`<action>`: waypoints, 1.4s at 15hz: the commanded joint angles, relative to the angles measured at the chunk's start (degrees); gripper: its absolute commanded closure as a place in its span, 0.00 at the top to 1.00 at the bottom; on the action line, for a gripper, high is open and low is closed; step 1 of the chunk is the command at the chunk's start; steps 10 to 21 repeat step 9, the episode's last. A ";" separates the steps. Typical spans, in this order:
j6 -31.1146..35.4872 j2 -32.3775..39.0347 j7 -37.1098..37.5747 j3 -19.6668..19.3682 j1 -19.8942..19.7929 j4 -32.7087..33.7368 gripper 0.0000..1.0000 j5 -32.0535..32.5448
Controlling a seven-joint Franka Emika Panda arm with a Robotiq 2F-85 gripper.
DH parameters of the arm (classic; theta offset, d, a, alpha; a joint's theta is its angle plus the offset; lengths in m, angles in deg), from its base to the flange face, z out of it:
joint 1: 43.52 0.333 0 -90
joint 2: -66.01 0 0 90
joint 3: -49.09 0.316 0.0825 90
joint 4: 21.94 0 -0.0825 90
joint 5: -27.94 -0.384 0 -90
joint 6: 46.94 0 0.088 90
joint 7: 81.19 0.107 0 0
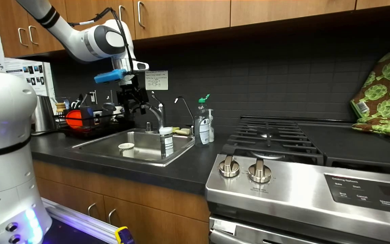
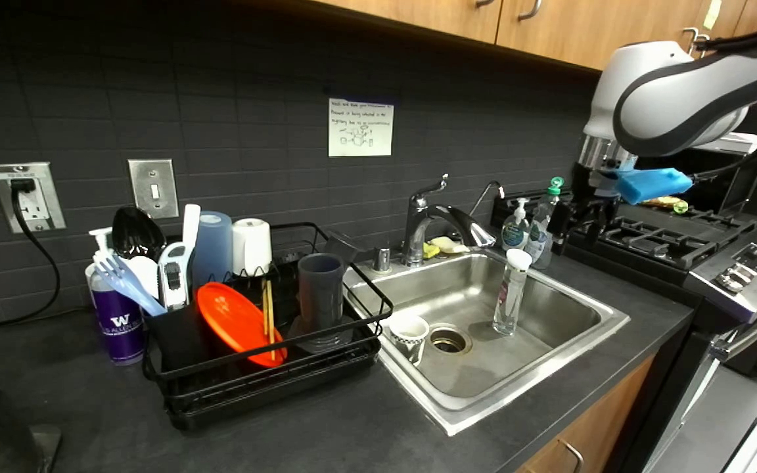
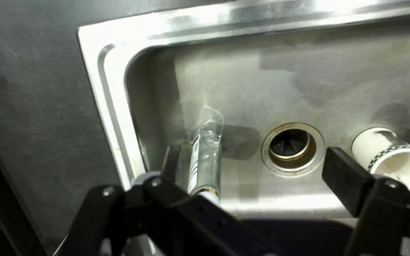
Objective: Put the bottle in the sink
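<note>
Wrist view: my black gripper (image 3: 256,169) gapes wide, holding nothing, over the rectangular stainless-steel sink (image 3: 247,81), where the slim, clear, white-capped bottle (image 3: 208,160) stands upright; I judge it placed, so I'd lift straight up without nudging it.

Slim clear bottle (image 2: 510,299), white-capped, labelled; standing upright inside the rectangular steel sink (image 2: 523,355).
</note>
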 commanded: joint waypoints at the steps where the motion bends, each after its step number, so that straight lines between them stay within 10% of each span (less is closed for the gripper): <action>1: -2.44 -4.57 -2.16 0.27 0.00 -2.14 1.00 -1.13; 21: -5.45 -9.36 -2.92 0.27 0.08 -3.96 1.00 -1.47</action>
